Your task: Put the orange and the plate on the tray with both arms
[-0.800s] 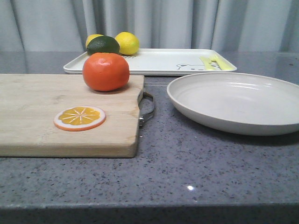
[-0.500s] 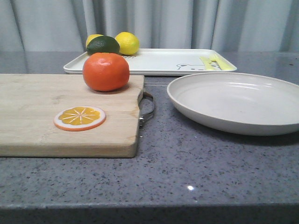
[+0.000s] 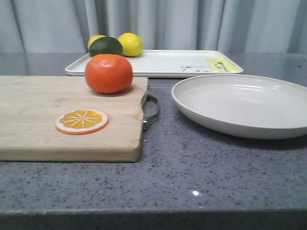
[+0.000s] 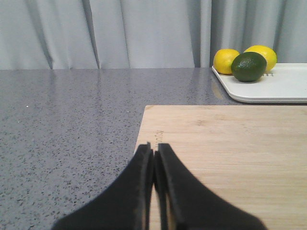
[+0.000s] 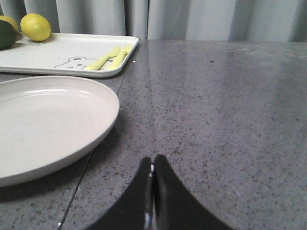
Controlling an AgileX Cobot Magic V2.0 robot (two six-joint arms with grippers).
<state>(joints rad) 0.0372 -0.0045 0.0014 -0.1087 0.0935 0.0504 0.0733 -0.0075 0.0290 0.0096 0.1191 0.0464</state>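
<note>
The orange (image 3: 109, 73) rests on the far right corner of a wooden cutting board (image 3: 38, 120). The off-white plate (image 3: 242, 103) lies on the counter to the board's right, also seen as plate (image 5: 43, 127) in the right wrist view. Behind both stands the white tray (image 3: 163, 62), with its bear drawing and yellow-green utensils (image 5: 108, 58). Neither gripper shows in the front view. My left gripper (image 4: 153, 148) is shut and empty over the board's left edge. My right gripper (image 5: 153, 160) is shut and empty above bare counter beside the plate's rim.
An orange slice disc (image 3: 81, 120) lies on the board. Two lemons (image 3: 130, 44) and a dark green lime (image 3: 105, 46) sit at the tray's far left corner. A metal handle (image 3: 152, 110) juts from the board toward the plate. Grey curtains hang behind.
</note>
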